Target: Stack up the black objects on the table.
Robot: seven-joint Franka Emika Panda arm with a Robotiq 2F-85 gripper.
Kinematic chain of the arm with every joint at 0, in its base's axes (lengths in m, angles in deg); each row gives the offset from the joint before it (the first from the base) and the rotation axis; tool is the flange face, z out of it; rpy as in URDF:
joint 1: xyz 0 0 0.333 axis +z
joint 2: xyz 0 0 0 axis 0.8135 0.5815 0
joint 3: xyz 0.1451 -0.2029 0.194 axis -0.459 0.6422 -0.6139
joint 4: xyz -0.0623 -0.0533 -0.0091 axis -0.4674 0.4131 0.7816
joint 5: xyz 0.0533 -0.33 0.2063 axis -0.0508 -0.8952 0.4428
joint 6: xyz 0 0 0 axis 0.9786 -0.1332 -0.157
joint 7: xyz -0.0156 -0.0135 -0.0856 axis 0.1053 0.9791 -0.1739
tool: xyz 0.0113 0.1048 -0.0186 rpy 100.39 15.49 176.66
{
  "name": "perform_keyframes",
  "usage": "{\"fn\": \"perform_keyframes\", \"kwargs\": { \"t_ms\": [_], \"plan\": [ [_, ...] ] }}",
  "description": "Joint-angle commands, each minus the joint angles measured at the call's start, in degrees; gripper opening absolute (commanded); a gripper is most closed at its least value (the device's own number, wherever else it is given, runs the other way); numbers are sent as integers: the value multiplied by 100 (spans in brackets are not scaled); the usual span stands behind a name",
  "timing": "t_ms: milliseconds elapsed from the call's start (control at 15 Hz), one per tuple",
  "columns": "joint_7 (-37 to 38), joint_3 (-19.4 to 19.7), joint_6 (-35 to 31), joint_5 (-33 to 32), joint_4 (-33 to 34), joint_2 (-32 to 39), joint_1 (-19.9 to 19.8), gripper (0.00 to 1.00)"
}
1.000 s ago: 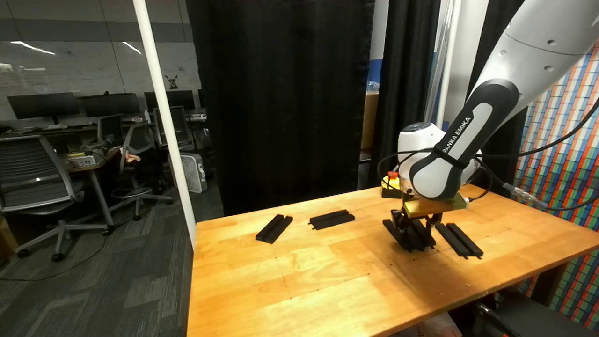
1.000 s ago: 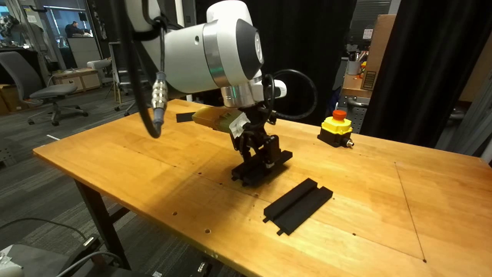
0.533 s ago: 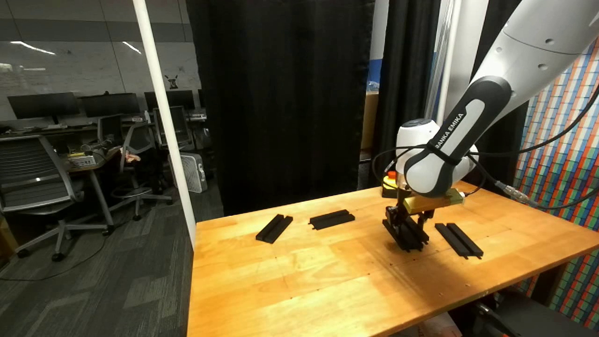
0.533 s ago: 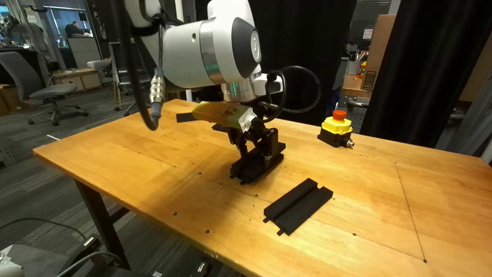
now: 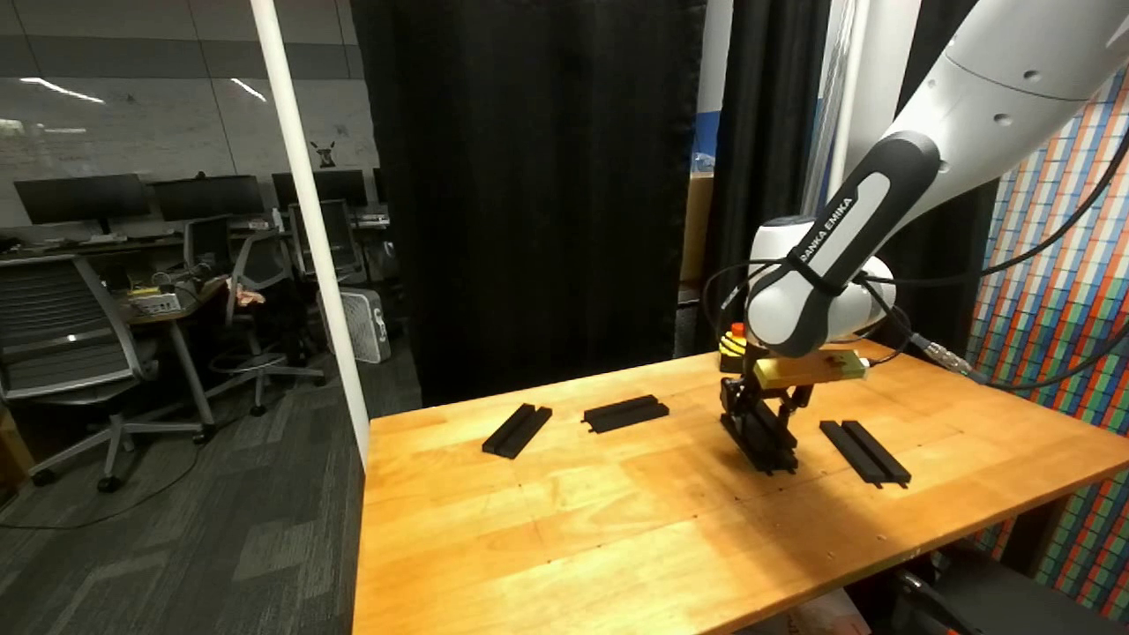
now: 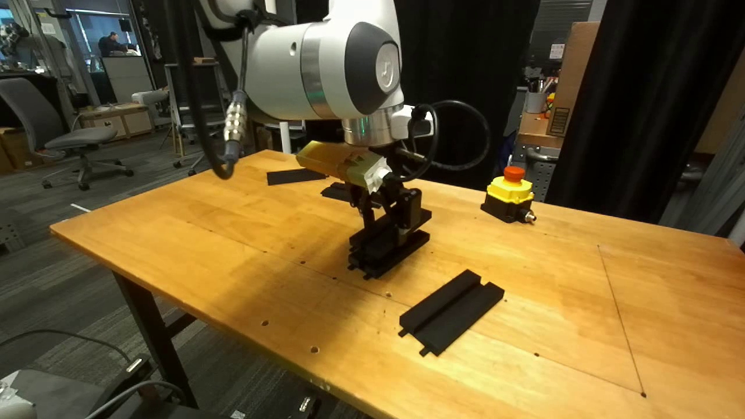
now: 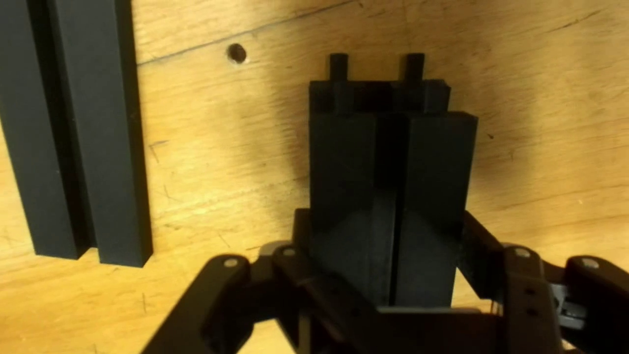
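Jaws of the Robotiq gripper (image 7: 386, 241) spread just to slab width, one finger against each long side: they're holding the upper grooved black slab (image 7: 344, 167). It's roughly level over the lower black slab (image 7: 361, 97), long axes lined up, lower one's end and two pegs poking out past it. Can't tell if the faces touch. Lower slab is flat on the wooden table (image 5: 547, 520). Third black slab (image 6: 465, 317) lies near the pair; two more black slabs (image 5: 631, 417) well apart.
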State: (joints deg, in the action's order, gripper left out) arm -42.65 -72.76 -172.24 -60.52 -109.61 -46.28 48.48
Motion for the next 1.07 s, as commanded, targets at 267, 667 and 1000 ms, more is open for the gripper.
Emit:
{"fn": "perform_keyframes", "kwargs": {
  "t_ms": [267, 667, 1000],
  "plan": [
    [-617, -79, 143, 964, 138, 66, -17, 45],
    [-593, -22, 391, 853, 203, 104, -20, 45],
    [-594, -10, 447, 860, 250, 184, -29, 45]
  ]
}}
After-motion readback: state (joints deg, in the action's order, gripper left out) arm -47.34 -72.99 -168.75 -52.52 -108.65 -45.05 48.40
